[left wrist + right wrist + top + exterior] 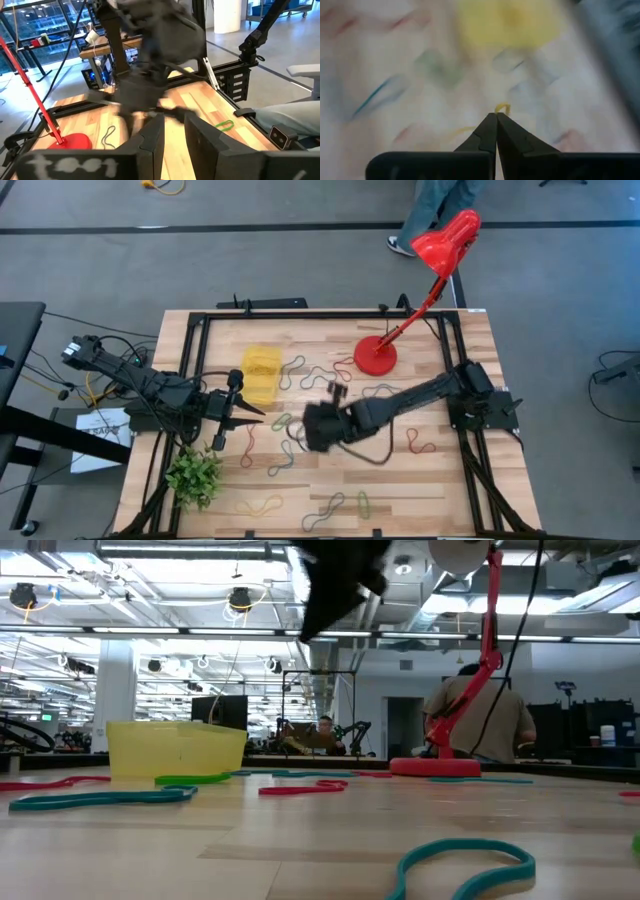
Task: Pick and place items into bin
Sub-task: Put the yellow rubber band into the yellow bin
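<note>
The yellow translucent bin [262,373] [175,748] stands on the table's far-left part. Thin loops in red, green, grey and yellow lie scattered flat over the wood, for example a red one [420,444] and a teal one [100,798]. My right gripper [496,115] [303,424] is stretched to the table's middle, right of the bin. It is raised above the table [335,580] and shut on a yellow loop. My left gripper [174,140] [248,416] waits open near the bin's near side, pointing right. My right gripper pinches a yellow loop between its shut fingertips. Only a small curved bit of the loop [502,107] shows past the tips; the fingers hide the rest. In the low view the gripper is well above the table top, so the loop is lifted clear.
A red lamp stands with its round base [376,357] on the far-right part of the table. A green plant [195,473] sits at the near-left corner. Black frame rails [300,313] border the table. A person [430,215] stands beyond the far edge.
</note>
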Controlling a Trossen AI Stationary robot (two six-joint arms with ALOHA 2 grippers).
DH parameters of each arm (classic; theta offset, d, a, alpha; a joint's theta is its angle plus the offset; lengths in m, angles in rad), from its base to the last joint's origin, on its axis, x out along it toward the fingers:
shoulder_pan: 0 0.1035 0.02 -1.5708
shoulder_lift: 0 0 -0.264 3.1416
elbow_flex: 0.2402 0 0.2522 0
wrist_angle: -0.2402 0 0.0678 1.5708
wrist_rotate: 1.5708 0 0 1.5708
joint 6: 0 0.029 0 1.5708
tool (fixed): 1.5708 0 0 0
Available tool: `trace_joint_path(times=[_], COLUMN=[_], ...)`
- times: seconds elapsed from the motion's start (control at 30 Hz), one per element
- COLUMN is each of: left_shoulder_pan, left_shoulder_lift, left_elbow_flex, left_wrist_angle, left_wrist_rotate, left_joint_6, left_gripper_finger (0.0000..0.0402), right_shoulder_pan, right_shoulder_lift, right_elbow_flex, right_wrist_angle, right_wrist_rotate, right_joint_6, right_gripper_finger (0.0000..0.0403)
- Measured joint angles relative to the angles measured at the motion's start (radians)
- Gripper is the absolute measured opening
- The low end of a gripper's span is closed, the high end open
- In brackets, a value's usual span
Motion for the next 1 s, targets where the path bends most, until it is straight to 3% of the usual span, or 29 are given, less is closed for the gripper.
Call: trace_joint_path(times=[0.1, 0.2, 0.3, 0.5, 0.6, 1.0], left_shoulder_pan=[0.0, 0.0, 0.0, 0.0, 0.0, 0.0], left_shoulder_lift=[0.0, 0.0, 0.0, -0.001, -0.002, -0.002], left_elbow_flex=[0.0, 0.0, 0.0, 0.0, 0.0, 0.0], left_wrist_angle=[0.001, 0.007, 0.039, 0.05, 0.056, 0.046], left_wrist_rotate=[0.0, 0.0, 0.0, 0.072, 0.087, 0.074], left_joint_6=[0.01, 0.018, 0.023, 0.066, 0.084, 0.126], left_gripper_finger=[0.0067, 0.0067, 0.0067, 0.0067, 0.0067, 0.0067], right_shoulder_pan=[-0.076, -0.164, -0.246, -0.376, -0.416, -0.471], right_shoulder_lift=[-0.001, -0.001, 0.006, 0.1, 0.177, 0.386], right_elbow_flex=[0.004, 0.004, 0.003, 0.005, 0.009, 0.105], right_wrist_angle=[0.145, 0.325, 0.494, 0.823, 0.942, 0.931], right_wrist_rotate=[0.08, 0.057, -0.068, -0.456, -0.558, -0.566], right_joint_6=[-0.11, -0.235, -0.295, -0.299, -0.299, -0.149], right_gripper_finger=[0.0001, 0.0, 0.0, 0.0, 0.0, 0.0])
